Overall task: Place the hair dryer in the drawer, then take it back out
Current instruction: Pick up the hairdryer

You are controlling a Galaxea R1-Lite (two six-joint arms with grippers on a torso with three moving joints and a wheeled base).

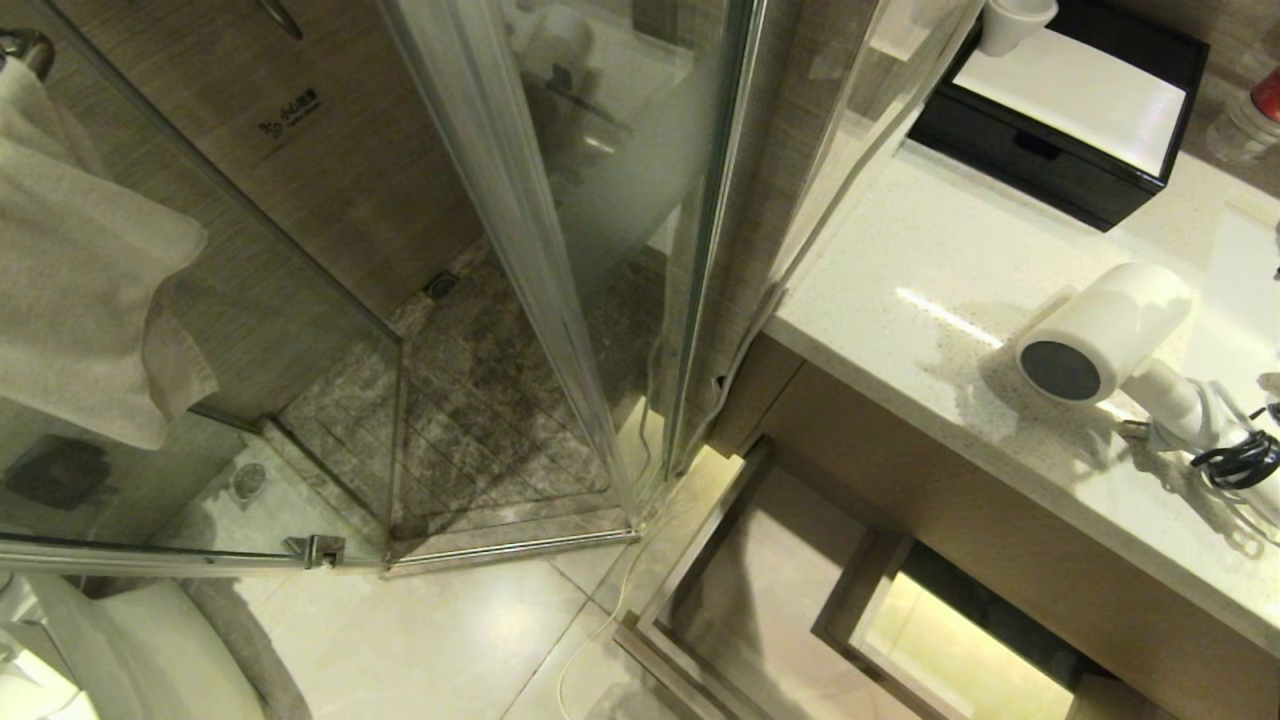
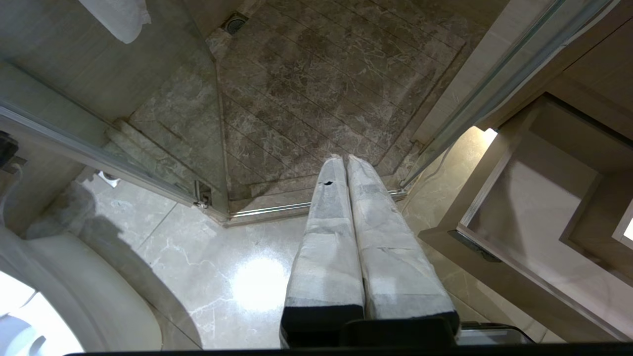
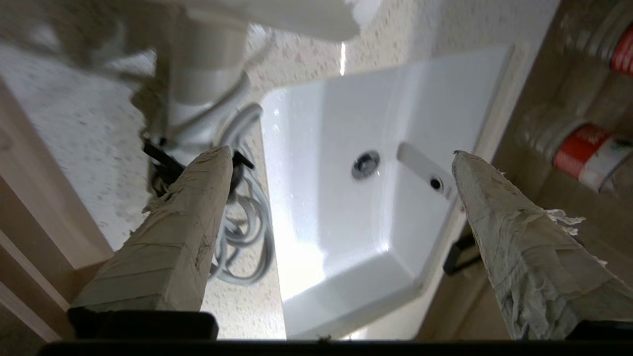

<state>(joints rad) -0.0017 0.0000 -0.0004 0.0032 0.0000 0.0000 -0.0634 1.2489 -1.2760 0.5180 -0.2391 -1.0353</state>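
The hair dryer point(image 1: 1110, 335) lies on the speckled white countertop point(image 1: 900, 270), near its front edge, with the dark grey round end of the barrel facing out toward the room and the white handle running off toward the right. Its white cord point(image 1: 1240, 470) is coiled beside the handle and cinched by a black tie point(image 1: 1235, 460). Nothing grips it.

In the right wrist view the right gripper point(image 3: 341, 158) hangs over the counter with its two tape-wrapped fingers point(image 3: 173, 247) spread wide apart and nothing between them; one fingertip sits over the bundled cord, the other over the far edge of the white basin point(image 3: 346, 222). The basin's drain point(image 3: 366, 164) shows between the fingers. Bottles with red labels point(image 3: 583, 153) stand beyond the basin, blurred.

Below the counter the drawer point(image 1: 760, 600) is pulled out, its light wood-grain floor bare, with the boxed cut-out point(image 1: 880, 590) at the middle of its back.

At the back of the counter sits a black box with a white top point(image 1: 1070, 110), and a white cup point(image 1: 1012, 22) stands at its corner.

The left gripper point(image 2: 344, 163) hangs over the pale floor tiles in front of the glass shower enclosure point(image 1: 540, 260), its wrapped fingers pressed together on nothing. A towel point(image 1: 80, 260) hangs at the left
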